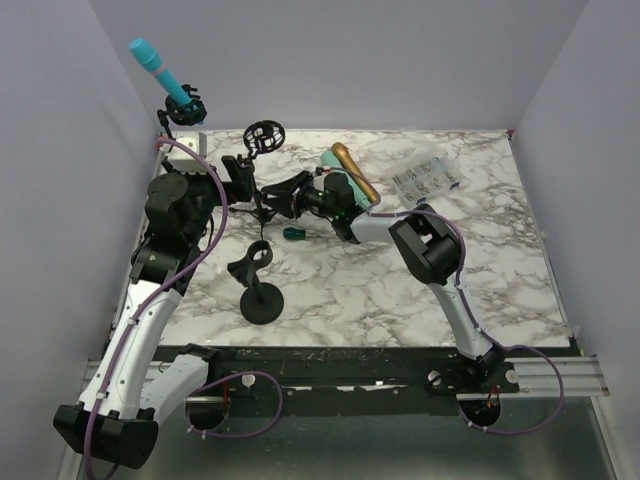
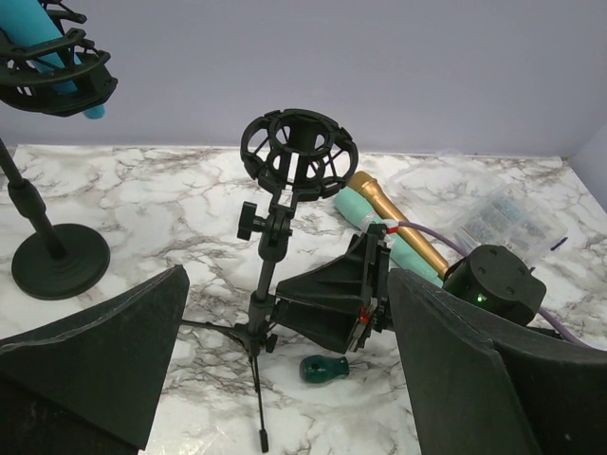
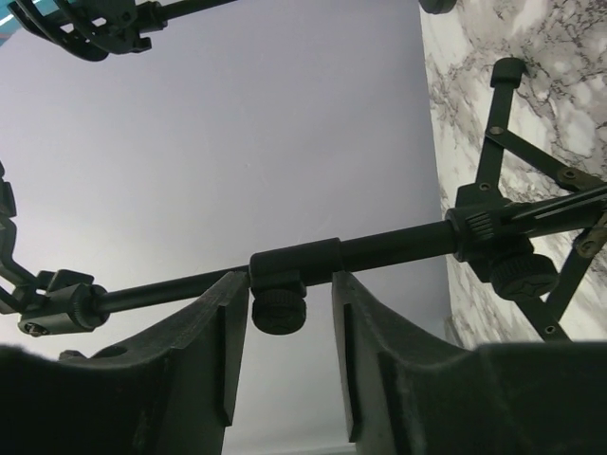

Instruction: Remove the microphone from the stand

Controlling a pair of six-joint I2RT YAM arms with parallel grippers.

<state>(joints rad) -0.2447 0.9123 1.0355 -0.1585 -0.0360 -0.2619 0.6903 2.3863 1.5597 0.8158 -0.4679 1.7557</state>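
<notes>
- Microphone (image 1: 158, 67), a smooth teal cylinder, sat in a black ring-shaped shock mount (image 1: 183, 108) on a round-based stand (image 2: 57, 261) at the far-left corner of the marbled desk (image 1: 480, 290).
- Walls stood close behind and to its left; the side toward the desk's middle was open.
- Its long axis tilted, with the head up and to the left.
- Left hand (image 2: 285, 379) was spread wide, holding nothing.
- Right hand (image 3: 289, 284) straddled a tripod stand's (image 2: 270, 246) pole at a ridged knob, fingers parted; whether it gripped could not be told.
</notes>
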